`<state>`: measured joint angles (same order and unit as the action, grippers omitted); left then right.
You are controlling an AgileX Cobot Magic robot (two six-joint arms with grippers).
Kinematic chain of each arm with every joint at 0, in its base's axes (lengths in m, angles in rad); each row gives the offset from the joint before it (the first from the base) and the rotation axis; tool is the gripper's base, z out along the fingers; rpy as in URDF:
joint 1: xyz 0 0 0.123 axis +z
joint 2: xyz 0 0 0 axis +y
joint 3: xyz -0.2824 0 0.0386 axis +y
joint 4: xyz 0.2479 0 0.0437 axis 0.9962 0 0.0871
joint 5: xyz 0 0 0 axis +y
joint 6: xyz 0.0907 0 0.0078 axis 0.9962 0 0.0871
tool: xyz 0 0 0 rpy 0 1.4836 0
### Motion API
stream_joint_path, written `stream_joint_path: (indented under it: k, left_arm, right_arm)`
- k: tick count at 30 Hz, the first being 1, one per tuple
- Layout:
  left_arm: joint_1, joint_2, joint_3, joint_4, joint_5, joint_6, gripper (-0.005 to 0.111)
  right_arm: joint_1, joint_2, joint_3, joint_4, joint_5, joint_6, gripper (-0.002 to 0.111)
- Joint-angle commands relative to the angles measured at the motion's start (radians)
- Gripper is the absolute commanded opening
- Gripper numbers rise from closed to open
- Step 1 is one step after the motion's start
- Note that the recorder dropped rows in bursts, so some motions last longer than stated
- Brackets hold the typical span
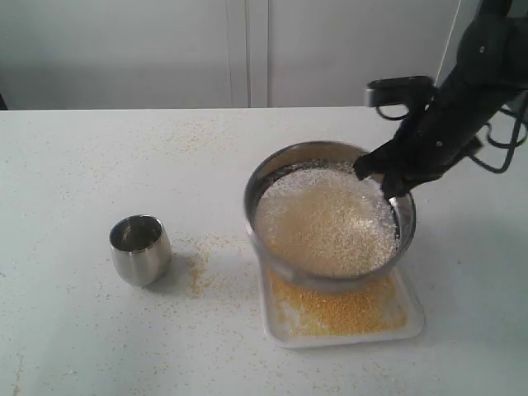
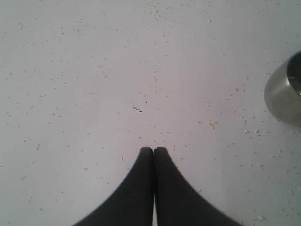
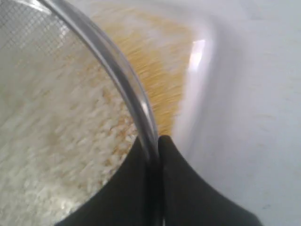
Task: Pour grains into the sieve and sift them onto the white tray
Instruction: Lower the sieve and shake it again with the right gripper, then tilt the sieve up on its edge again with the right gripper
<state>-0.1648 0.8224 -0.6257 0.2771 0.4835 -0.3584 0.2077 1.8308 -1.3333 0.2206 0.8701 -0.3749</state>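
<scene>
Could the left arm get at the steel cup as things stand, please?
Probably yes: only tabletop lies between the left pincer and the steel cup, though the shut pincer would need to open first.

Small rounded steel cup [image 1: 140,249] stands upright on the white worktop [image 1: 74,157], left of centre in the exterior view, mouth facing up. Left wrist view catches only its side, cut off by the frame. Pale wall [image 1: 124,49] behind, vertical panel seams.
</scene>
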Motion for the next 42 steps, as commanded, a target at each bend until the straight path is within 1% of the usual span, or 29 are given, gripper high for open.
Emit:
stream_joint_path:
  k: [1,3,4,6,8,9,11,13,14,15,16,18,19,21,23,24,25,26,27,28,31,32,33,35,38,39,40,41,42]
  left_arm:
    - [0.003,-0.008,0.008,-0.003,0.003,-0.004,0.0]
    - [0.003,-0.008,0.008,-0.003,0.003,-0.004,0.0]
    - [0.003,-0.008,0.008,-0.003,0.003,-0.004,0.0]
    - [0.003,-0.008,0.008,-0.003,0.003,-0.004,0.0]
    - [0.003,-0.008,0.008,-0.003,0.003,-0.004,0.0]
    - [0.003,-0.008,0.008,-0.003,0.003,-0.004,0.0]
    - [0.003,-0.008,0.008,-0.003,0.003,-0.004,0.0]
    - [0.003,-0.008,0.008,-0.003,0.003,-0.004,0.0]
    - [0.003,-0.008,0.008,-0.003,0.003,-0.004,0.0]
    - [0.003,-0.008,0.008,-0.003,0.003,-0.004,0.0]
    - [0.003,-0.008,0.008,-0.003,0.003,-0.004,0.0]
    - [0.003,-0.008,0.008,-0.003,0.003,-0.004,0.0]
    - [0.003,-0.008,0.008,-0.003,0.003,-0.004,0.0]
    - [0.003,-0.008,0.008,-0.003,0.003,-0.004,0.0]
    - [0.003,-0.008,0.008,-0.003,0.003,-0.004,0.0]
    - [0.003,-0.008,0.008,-0.003,0.003,-0.004,0.0]
    - [0.003,-0.008,0.008,-0.003,0.003,-0.004,0.0]
    - [0.003,-0.008,0.008,-0.003,0.003,-0.004,0.0]
    - [0.003,-0.008,0.008,-0.003,0.003,-0.004,0.0]
    - [0.003,-0.008,0.008,-0.003,0.003,-0.004,0.0]
    - [0.003,-0.008,0.008,-0.003,0.003,-0.004,0.0]
    - [0.003,-0.008,0.008,-0.003,0.003,-0.004,0.0]
    - [0.003,-0.008,0.008,-0.003,0.003,-0.004,0.0]
    - [0.003,-0.008,0.008,-0.003,0.003,-0.004,0.0]
    - [0.003,-0.008,0.008,-0.003,0.003,-0.004,0.0]
    - [0.003,-0.008,0.008,-0.003,0.003,-0.004,0.0]
    - [0.003,-0.008,0.008,-0.003,0.003,-0.004,0.0]
    - [0.003,-0.008,0.008,-0.003,0.003,-0.004,0.0]
    - [0.003,-0.008,0.008,-0.003,0.003,-0.004,0.0]
  right_arm:
    - [0.021,-0.027,-0.001,-0.11,-0.025,0.117,0.0]
    - [0.001,-0.036,-0.001,-0.279,-0.089,0.551,0.0]
    - [0.001,-0.039,-0.001,-0.272,-0.096,0.593,0.0]
    - [0.025,-0.041,-0.001,-0.122,-0.078,0.337,0.0]
    - [0.054,-0.041,-0.001,0.092,0.069,-0.202,0.0]
    - [0.059,-0.041,-0.001,0.131,0.13,-0.342,0.0]
    - [0.051,-0.043,-0.001,0.02,0.053,-0.145,0.0]
    - [0.027,-0.043,-0.001,-0.205,-0.059,0.38,0.0]
    - [0.024,-0.043,-0.001,-0.251,-0.062,0.534,0.0]
    - [0.024,-0.043,-0.001,-0.229,-0.057,0.528,0.0]
    - [0.035,-0.043,-0.001,-0.144,-0.033,0.355,0.0]
    - [0.051,-0.04,-0.001,0.082,0.089,-0.173,0.0]
    - [0.051,-0.04,-0.001,0.139,0.154,-0.32,0.0]
    - [0.027,-0.044,-0.001,-0.003,0.039,-0.042,0.0]
    - [-0.005,-0.049,-0.001,-0.249,-0.043,0.529,0.0]
    - [-0.009,-0.049,-0.001,-0.273,-0.045,0.596,0.0]
    - [-0.007,-0.049,-0.001,-0.221,-0.043,0.504,0.0]
    - [0.003,-0.046,-0.001,-0.107,-0.012,0.29,0.0]
    - [0.011,-0.037,-0.001,0.149,0.142,-0.269,0.0]
    - [0.011,-0.035,-0.001,0.17,0.203,-0.351,0.0]
    - [-0.029,-0.038,-0.001,-0.195,-0.052,0.471,0.0]
    - [-0.029,-0.038,-0.001,-0.178,-0.055,0.449,0.0]
    - [-0.009,-0.038,-0.001,0.009,0.02,0.105,0.0]
    - [-0.008,-0.038,-0.001,0.172,0.179,-0.343,0.0]
    - [-0.048,-0.04,-0.001,-0.01,-0.075,0.324,0.0]
    - [-0.045,-0.04,-0.001,0.019,-0.071,0.27,0.0]
    - [-0.029,-0.042,-0.001,0.086,-0.028,0.04,0.0]
    - [-0.028,-0.045,-0.001,0.112,0.006,-0.055,0.0]
    - [-0.028,-0.049,-0.001,0.113,0.0,-0.04,0.0]
